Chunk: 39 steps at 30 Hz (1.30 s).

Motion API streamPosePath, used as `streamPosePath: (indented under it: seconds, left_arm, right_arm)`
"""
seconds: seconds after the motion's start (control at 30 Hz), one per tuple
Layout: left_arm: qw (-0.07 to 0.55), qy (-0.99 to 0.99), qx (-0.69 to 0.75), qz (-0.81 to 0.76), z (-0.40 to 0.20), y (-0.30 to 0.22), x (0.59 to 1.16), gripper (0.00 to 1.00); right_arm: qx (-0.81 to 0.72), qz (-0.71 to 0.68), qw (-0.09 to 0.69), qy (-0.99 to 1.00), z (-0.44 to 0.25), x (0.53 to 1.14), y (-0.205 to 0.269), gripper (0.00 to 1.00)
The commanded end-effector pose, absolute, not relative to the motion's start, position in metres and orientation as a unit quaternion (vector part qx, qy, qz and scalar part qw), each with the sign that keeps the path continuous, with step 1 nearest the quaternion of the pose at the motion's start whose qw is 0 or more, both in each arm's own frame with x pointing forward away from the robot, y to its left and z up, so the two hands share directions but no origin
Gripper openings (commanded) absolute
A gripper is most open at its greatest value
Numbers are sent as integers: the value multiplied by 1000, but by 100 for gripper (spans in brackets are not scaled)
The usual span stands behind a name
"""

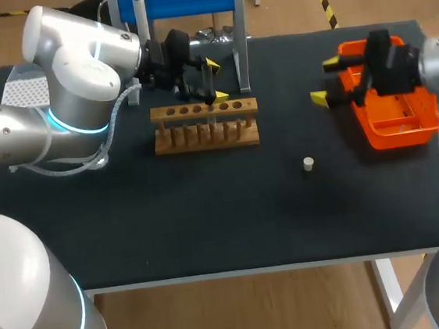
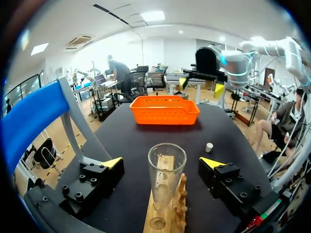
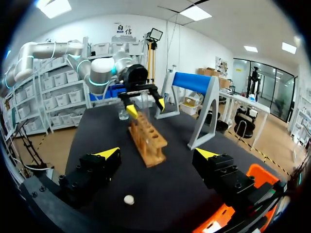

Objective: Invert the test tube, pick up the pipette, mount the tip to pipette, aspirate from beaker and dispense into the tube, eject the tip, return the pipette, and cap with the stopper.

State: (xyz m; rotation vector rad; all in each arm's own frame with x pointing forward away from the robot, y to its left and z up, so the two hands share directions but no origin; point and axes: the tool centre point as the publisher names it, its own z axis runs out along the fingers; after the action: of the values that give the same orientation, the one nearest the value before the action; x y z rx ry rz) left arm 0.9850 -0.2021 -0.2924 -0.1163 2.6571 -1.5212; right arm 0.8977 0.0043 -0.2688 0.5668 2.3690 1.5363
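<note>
So in the head view the left gripper (image 1: 216,81) sits at upper middle of the frame, right over the far edge of the wooden rack (image 1: 205,125), with the arm coming in from the left side. From its own wrist camera you can see the test tube (image 2: 166,174) standing upright in the rack with its open mouth up, and it's smack between the fingers (image 2: 112,163), but they're spread wide and neither one touches the glass, so that claw is wide and holding nothing. The right gripper (image 1: 325,81) is over at the upper right of the head view, just beside the left edge of the orange basket (image 1: 404,125), and its claw is spread wide too with nothing in it. In the right wrist view the rack runs straight ahead of that gripper, with the left gripper at the rack's far end. The little pale stopper (image 1: 308,164) is lying alone on the black table (image 1: 209,213), right of centre in the head view, well apart from the rack but a bit closer to it than to the basket. There's also a blue stand (image 1: 179,0) on grey legs at the top middle of the head view, behind the rack.
</note>
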Motion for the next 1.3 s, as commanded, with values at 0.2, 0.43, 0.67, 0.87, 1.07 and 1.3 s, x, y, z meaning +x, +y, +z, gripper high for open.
streamPosePath:
  seconds: [0.2,0.43,0.67,0.87,1.07,1.3]
  left_arm:
    - [38,867,-38,-495,-292,-202,986,100]
    - [38,867,-38,-495,-292,-202,986,100]
    - [38,867,-38,-495,-292,-202,986,100]
    - [38,867,-38,-495,-292,-202,986,100]
    - [38,867,-38,-495,-292,-202,986,100]
    - [38,867,-38,-495,-292,-202,986,100]
  right_arm:
    - [236,515,158,809,-298,816,-14,100]
    - [240,509,156,812,-332,804,-6,100]
    - [238,498,144,821,-367,800,9,100]
    - [241,497,142,821,-387,807,17,100]
    - [251,499,139,818,-401,816,25,100]
    - [266,507,139,808,-411,827,27,100]
